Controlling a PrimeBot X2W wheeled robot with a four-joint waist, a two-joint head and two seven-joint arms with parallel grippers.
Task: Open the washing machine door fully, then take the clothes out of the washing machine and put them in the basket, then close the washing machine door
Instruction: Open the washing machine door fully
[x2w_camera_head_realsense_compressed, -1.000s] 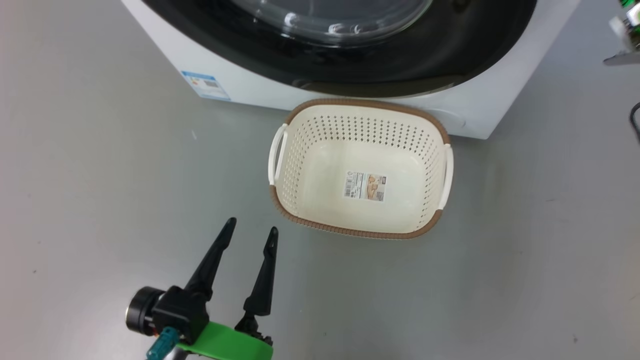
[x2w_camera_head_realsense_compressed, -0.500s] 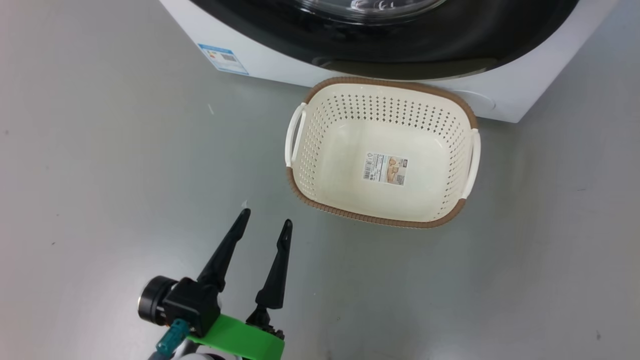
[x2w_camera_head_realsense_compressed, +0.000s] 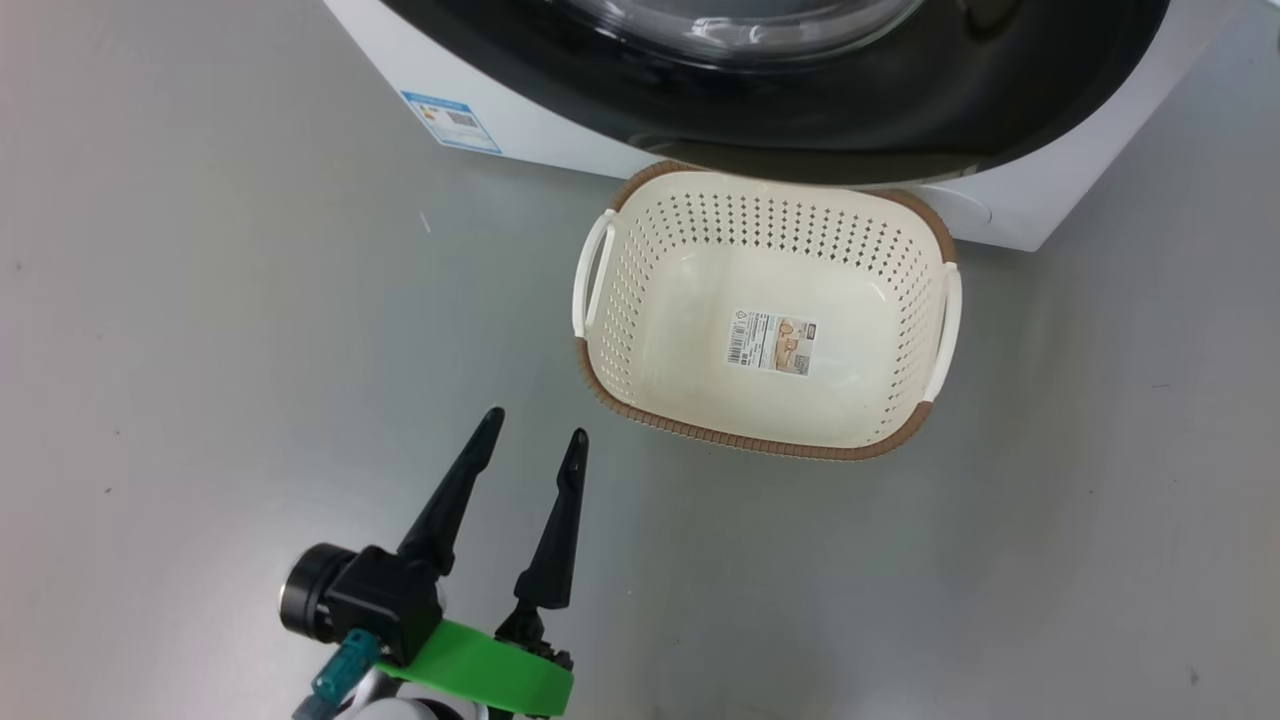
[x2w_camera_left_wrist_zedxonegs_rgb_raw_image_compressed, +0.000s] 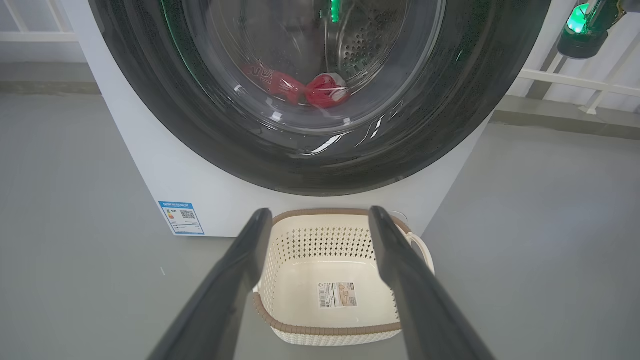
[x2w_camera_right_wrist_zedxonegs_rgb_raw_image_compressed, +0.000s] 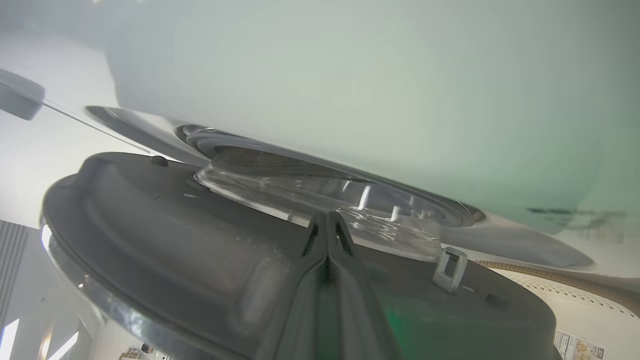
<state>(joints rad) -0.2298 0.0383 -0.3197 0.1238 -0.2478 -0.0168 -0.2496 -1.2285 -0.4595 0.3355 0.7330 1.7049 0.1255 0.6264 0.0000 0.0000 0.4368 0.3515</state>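
Note:
The washing machine is a white box at the top of the head view. Its door, black-rimmed with a clear glass bowl, stands slightly ajar. In the left wrist view the red clothes lie in the drum behind the door glass. My right gripper is shut, its fingers lying against the inner face of the door, between it and the machine front. The empty cream basket sits on the floor right before the machine. My left gripper hangs open, left of and nearer than the basket, holding nothing.
Grey floor spreads to both sides of the basket. A blue label marks the machine's lower left corner. A dark part with a green light hangs beside the door's right edge. White rails run along the wall behind.
The head camera shifted early on. Since half a second ago the door's lower rim has swung out and now overlaps the basket's far rim. Left gripper stays open and still.

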